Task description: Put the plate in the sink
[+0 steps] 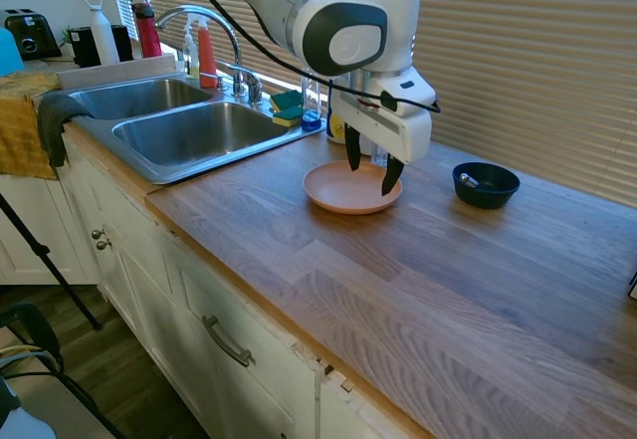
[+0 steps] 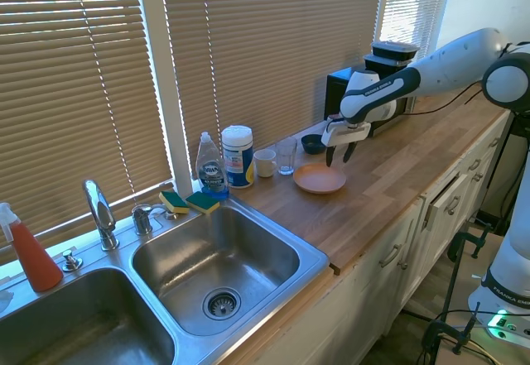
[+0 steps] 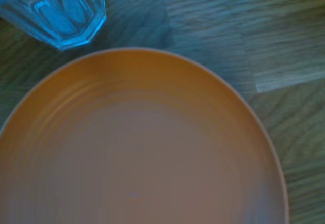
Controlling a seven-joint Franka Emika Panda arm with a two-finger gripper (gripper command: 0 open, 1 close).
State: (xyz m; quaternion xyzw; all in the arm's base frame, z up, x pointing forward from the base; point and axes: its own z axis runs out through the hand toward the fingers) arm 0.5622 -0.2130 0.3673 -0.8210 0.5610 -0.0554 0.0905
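Fingers of my gripper (image 1: 373,173) point down and stand apart, holding nothing, poised over the far side of the plate (image 1: 350,189), the side away from the sink. The plate lies flat on the wooden counter (image 1: 418,280), directly beneath me, so I judge the coming move to be mostly a drop onto its rim rather than any sideways reach; being round, it has no long axis to line up with. The sink (image 1: 184,132) is well apart from the plate, along the counter toward the faucet (image 2: 99,212), so a carry that way comes after the grasp. A small dark bowl (image 1: 485,184) sits on the counter to the other side of me. In the second exterior view my gripper (image 2: 338,154) hangs over the plate (image 2: 319,179), and that view also shows the 2 basins from above, the nearer one bare down to its drain. The wrist view fills with the plate (image 3: 147,148) and shows a clear glass (image 3: 56,8) just beside its rim, a closeness I must mind.
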